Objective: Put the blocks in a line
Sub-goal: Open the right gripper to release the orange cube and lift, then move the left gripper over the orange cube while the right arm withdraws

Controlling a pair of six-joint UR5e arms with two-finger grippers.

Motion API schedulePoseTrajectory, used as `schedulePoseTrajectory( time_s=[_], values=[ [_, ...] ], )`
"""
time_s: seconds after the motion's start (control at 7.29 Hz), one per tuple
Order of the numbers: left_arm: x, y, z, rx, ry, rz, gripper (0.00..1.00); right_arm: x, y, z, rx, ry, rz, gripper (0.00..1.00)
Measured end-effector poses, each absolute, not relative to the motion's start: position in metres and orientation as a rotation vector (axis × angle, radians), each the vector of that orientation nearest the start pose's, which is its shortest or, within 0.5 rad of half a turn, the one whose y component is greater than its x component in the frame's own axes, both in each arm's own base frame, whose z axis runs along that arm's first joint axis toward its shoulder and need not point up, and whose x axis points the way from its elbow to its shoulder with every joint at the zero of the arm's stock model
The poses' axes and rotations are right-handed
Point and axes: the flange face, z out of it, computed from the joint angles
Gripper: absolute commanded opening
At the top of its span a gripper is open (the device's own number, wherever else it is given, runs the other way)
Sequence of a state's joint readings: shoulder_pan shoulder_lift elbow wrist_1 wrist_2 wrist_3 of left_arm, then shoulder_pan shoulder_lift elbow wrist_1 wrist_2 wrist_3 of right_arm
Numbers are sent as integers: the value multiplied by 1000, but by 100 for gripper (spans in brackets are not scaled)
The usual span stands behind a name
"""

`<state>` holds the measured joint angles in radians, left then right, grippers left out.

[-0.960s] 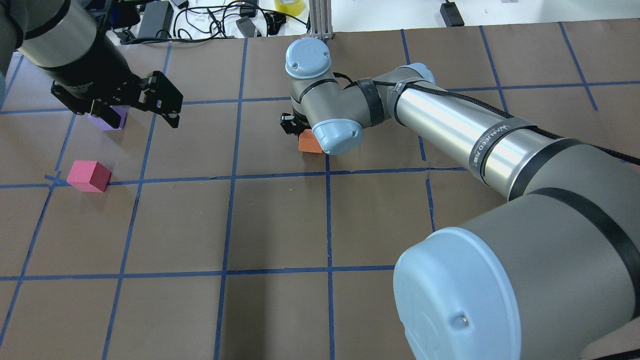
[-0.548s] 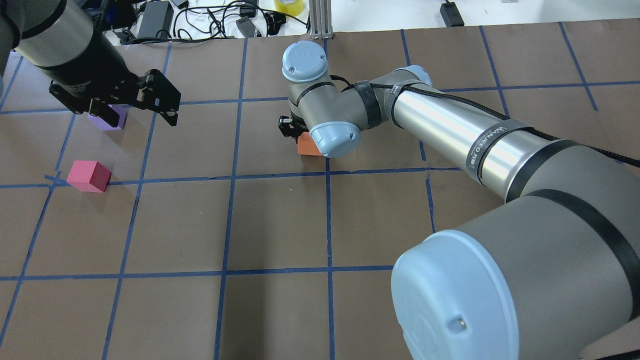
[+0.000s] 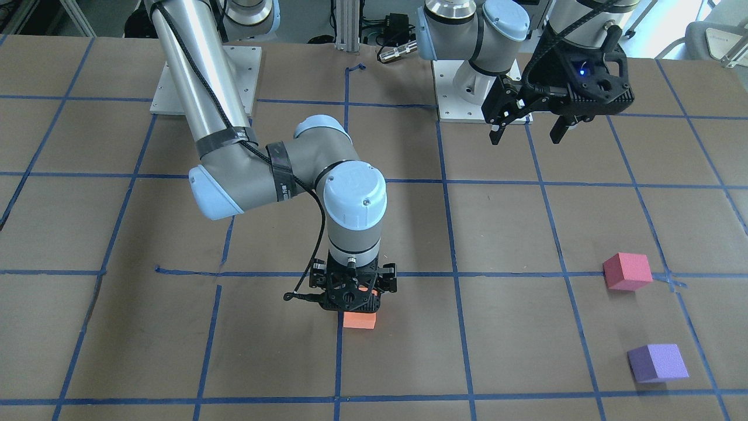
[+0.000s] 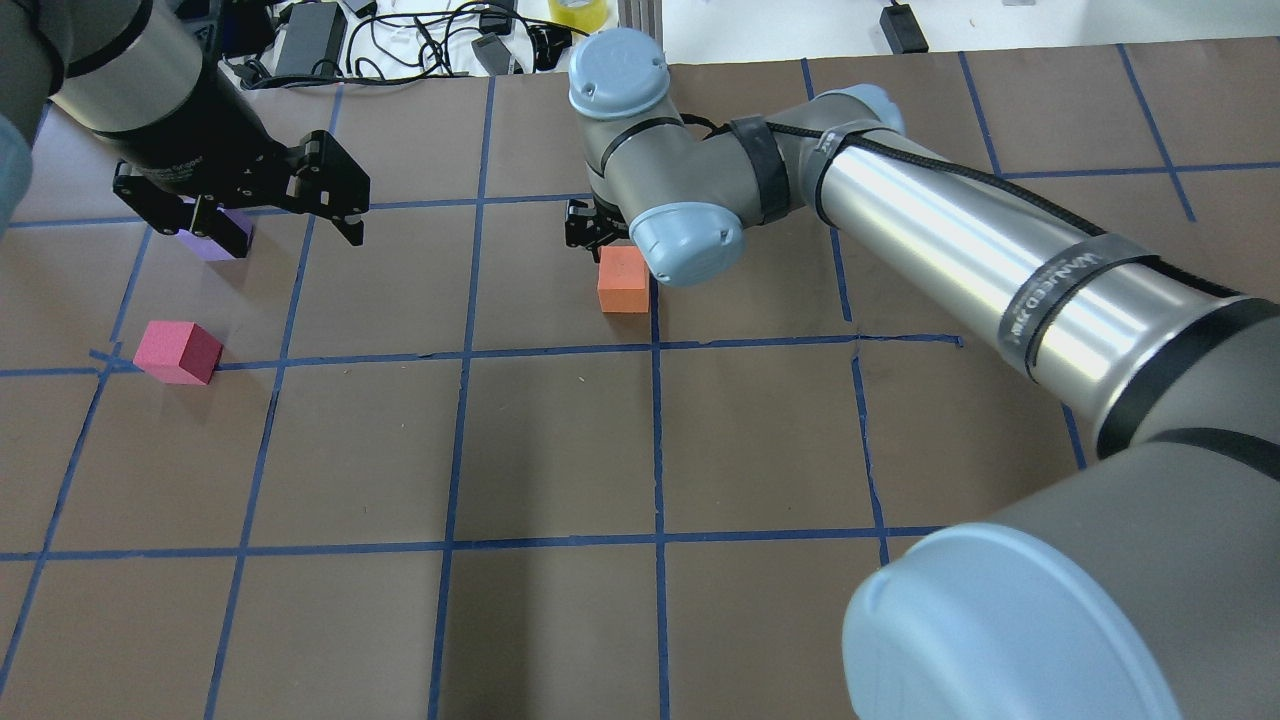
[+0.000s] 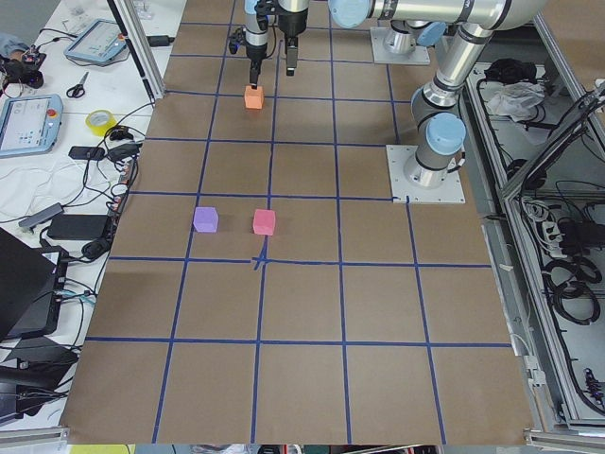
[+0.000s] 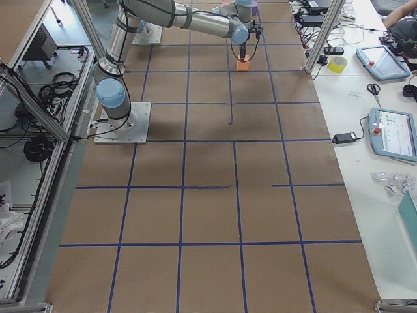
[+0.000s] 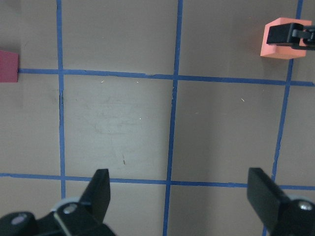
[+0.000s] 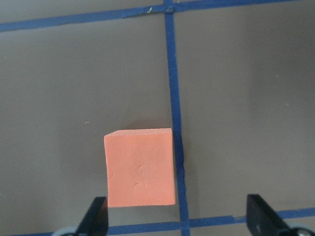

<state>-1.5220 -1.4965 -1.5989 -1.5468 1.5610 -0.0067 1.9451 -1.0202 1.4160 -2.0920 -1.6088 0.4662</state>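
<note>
The orange block [image 4: 623, 280] sits on the brown table beside a blue tape line, and fills the middle of the right wrist view [image 8: 140, 167]. My right gripper [image 3: 353, 292] hangs just above it, open and empty, with its fingers spread wider than the block. The pinkish-red block [image 4: 178, 352] and the purple block [image 3: 657, 362] sit far off on my left side. My left gripper [image 4: 290, 225] is open and empty, high above the table. In the overhead view it partly hides the purple block [image 4: 215, 245].
Blue tape lines [image 4: 460, 352] divide the table into squares. Cables, power bricks and a yellow tape roll [image 4: 578, 10] lie past the table's far edge. An aluminium post [image 4: 640, 15] stands there, behind my right arm's wrist.
My right arm has lifted and drawn back toward the far edge. The orange block stays on the table and shows more fully. My left arm has barely moved.
</note>
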Motion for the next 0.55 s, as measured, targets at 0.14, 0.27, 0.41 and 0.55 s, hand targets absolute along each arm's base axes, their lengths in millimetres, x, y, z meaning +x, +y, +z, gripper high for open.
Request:
schedulePoseTrajectory(
  time_s=[0.14,0.27,0.41,0.55],
  values=[
    [-110,-474,513,-51,3146,-123,100,356,-597,322,173,3108,-230,100],
    [-110,-477,515,-16,3144,-149,100,331,-593,355,182,3112,-239,100],
    [-111,-481,515,-5,3144,-167,100,296,-590,389,144,3127,-240,100],
    [-114,-487,513,-11,3150,-184,100,253,-586,416,84,3149,-225,100]
  ],
)
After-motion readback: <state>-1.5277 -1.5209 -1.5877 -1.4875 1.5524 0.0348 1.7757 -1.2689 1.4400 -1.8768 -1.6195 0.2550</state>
